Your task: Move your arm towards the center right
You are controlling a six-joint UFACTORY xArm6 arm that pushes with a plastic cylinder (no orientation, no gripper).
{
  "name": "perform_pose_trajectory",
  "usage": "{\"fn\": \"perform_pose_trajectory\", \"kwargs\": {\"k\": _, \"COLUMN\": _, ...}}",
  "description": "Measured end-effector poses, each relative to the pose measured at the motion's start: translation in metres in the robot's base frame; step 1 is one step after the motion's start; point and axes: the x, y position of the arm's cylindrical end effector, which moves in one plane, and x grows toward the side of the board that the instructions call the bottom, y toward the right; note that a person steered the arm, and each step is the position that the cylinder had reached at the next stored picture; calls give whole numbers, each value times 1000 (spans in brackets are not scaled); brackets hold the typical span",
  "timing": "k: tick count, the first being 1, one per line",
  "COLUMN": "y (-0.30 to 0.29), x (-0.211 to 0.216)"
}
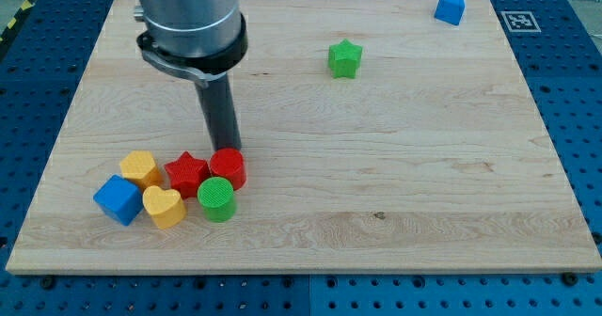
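Observation:
My tip [226, 150] rests on the wooden board [376, 165] at the view's lower left, right above the red cylinder [229, 168] and touching or nearly touching its top edge. Next to it lie a red star [187, 174], a green cylinder [217, 198], a yellow heart [164, 206], a yellow hexagon [141, 168] and a blue cube [118, 199], all bunched together. A green star [345, 58] lies apart at the view's upper middle. A blue block [451, 8] sits at the view's top right corner.
The arm's grey body [188, 20] hangs over the board's top left. A printed marker tag [518, 20] is at the board's top right corner. A blue perforated table [574, 118] surrounds the board.

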Motion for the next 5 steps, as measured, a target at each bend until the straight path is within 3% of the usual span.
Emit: {"fn": "perform_pose_trajectory", "kwargs": {"k": 5, "y": 53, "x": 0}}
